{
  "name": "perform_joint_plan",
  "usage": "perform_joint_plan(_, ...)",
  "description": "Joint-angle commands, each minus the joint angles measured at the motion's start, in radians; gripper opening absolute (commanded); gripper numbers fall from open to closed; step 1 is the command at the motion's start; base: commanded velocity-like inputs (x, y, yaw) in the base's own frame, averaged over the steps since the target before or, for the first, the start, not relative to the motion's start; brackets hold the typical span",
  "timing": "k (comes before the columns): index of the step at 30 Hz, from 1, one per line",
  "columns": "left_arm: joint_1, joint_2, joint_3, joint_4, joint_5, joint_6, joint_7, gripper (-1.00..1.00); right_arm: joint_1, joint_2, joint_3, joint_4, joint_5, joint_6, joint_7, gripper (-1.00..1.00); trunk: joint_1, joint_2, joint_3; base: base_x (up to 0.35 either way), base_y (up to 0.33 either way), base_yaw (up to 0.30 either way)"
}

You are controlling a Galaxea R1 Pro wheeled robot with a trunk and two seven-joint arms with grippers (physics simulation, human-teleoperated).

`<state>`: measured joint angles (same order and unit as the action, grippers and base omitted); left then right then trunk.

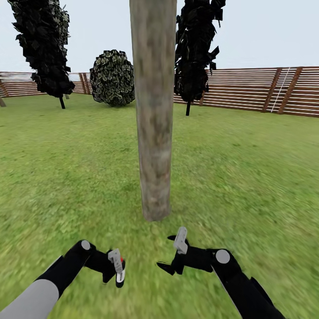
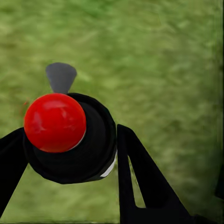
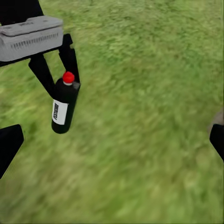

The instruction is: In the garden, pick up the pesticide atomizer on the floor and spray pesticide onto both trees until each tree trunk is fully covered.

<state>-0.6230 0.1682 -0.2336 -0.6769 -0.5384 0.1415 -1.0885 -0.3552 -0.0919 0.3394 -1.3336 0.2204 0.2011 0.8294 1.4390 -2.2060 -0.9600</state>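
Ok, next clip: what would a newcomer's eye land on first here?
First, the thick pale tree trunk rising from the grass dead centre, just ahead of both arms. Then the pesticide atomizer, a black bottle with a red cap and white label, held in the left gripper low on the left. The right gripper beside it is open.

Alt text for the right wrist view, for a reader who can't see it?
The left gripper holds the black pesticide atomizer, red-capped with a white label, above blurred green grass. Dark tips of the right gripper's own fingers show at the frame's edges.
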Motion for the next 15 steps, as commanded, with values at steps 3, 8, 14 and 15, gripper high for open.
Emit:
perform_joint_plan(3, -0.001, -0.003, 0.0, -0.002, -0.032, -0.003, -0.05, -1.0, 0.0, 0.001, 0.02, -0.003, 0.0, 0.001, 0.0, 1.0, 0.0, 0.0, 0.0, 0.0, 0.0, 0.0)
perform_joint_plan(8, -0.001, -0.002, -0.001, -0.003, -0.04, -0.036, -0.068, -1.0, 0.0, 0.001, 0.028, -0.004, 0.001, 0.001, 0.008, -1.0, 0.0, 0.0, 0.0, 0.0, 0.0, 0.0)
perform_joint_plan(14, -0.003, -0.003, 0.001, -0.005, -0.043, -0.091, -0.134, -1.0, 0.0, 0.001, 0.04, -0.005, 0.064, 0.001, 0.124, -1.0, 0.0, 0.0, 0.0, 0.0, 0.0, 0.0)
perform_joint_plan(15, -0.003, -0.003, 0.001, -0.007, -0.042, -0.098, -0.147, -1.0, 0.0, 0.002, 0.041, -0.006, 0.097, 0.001, 0.131, -1.0, 0.0, 0.0, 0.0, 0.0, 0.0, 0.0)
